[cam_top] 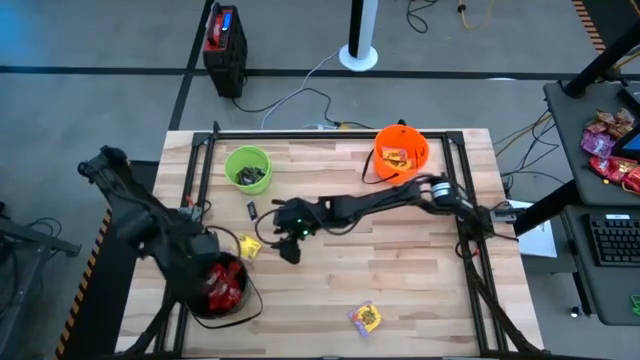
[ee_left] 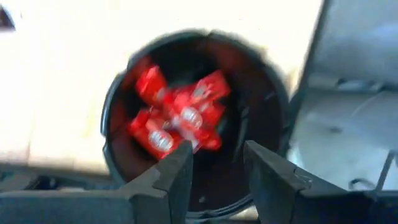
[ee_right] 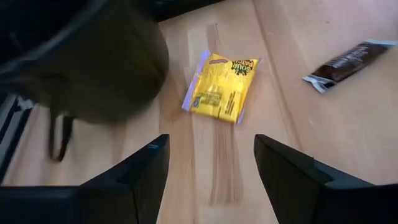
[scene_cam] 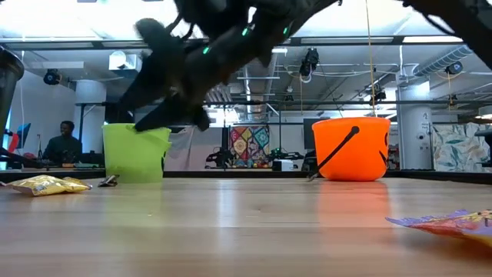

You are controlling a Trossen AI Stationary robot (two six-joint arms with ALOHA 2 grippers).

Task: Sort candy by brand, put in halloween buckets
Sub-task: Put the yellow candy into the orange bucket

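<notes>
The black bucket (cam_top: 236, 308) stands near the table's near-left corner and holds several red candies (ee_left: 177, 115). My left gripper (ee_left: 217, 165) hovers open above its mouth, holding nothing. My right gripper (ee_right: 211, 162) is open over mid-table, just right of a yellow candy (ee_right: 221, 84) that lies flat on the wood (cam_top: 248, 247). A dark candy bar (ee_right: 348, 62) lies flat a little beyond it, toward the green bucket. The lime green bucket (cam_top: 247, 168) and the orange bucket (cam_top: 401, 150) stand along the far edge, each with candy inside.
Another yellow-purple candy (cam_top: 365, 318) lies near the table's near edge, also in the low view (scene_cam: 453, 223). A black metal frame (cam_top: 330, 133) rims the table. Pink-red packets (cam_top: 612, 150) sit on a side desk to the right. A person (scene_cam: 65, 142) sits beyond the table.
</notes>
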